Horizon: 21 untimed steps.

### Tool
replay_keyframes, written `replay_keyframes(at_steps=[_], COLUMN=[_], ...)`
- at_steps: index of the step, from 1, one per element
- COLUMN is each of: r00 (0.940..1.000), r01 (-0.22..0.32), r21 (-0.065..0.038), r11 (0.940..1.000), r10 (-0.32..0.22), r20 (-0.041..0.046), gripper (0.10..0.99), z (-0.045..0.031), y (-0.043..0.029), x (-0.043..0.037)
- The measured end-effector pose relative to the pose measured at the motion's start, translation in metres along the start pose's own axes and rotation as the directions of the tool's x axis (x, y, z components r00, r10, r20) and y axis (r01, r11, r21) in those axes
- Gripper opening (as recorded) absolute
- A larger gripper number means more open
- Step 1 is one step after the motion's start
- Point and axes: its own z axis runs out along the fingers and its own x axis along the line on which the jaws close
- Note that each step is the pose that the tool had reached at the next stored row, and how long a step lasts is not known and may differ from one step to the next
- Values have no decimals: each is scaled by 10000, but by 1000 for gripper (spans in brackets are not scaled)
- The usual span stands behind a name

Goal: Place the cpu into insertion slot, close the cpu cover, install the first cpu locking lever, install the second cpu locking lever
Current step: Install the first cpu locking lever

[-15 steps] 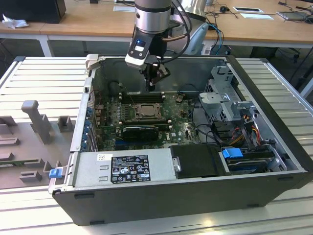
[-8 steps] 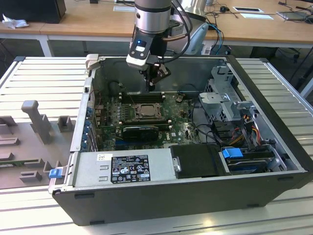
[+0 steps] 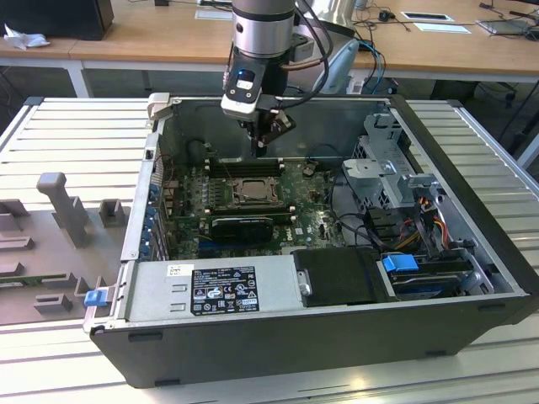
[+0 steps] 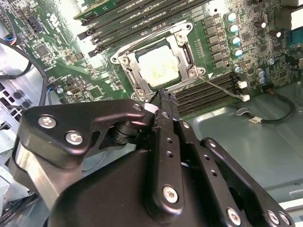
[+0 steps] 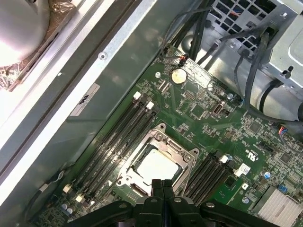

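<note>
While the exterior view has the jaws just above the seated cpu [image 3: 252,192], the second wrist view shows them clenched, empty, at the edge of the cpu cover [image 4: 129,70], and the first wrist view suggests a straight downward press there works best.

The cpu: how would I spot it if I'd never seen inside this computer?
Look inside the open computer case at the green motherboard. Near its middle sits a square silver frame, the cpu cover, between rows of long black memory slots. The cpu is the flat, pale cream square in that frame's window, the only plain patch there.
</note>
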Motion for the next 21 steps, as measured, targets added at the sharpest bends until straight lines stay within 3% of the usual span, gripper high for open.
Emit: replay_keyframes(at_steps=[21], r00=[9962], r01=[867], r21=[1], r11=[9962], r10=[-867], r20=[-28], gripper=[106], z=[0], y=[0], x=[0])
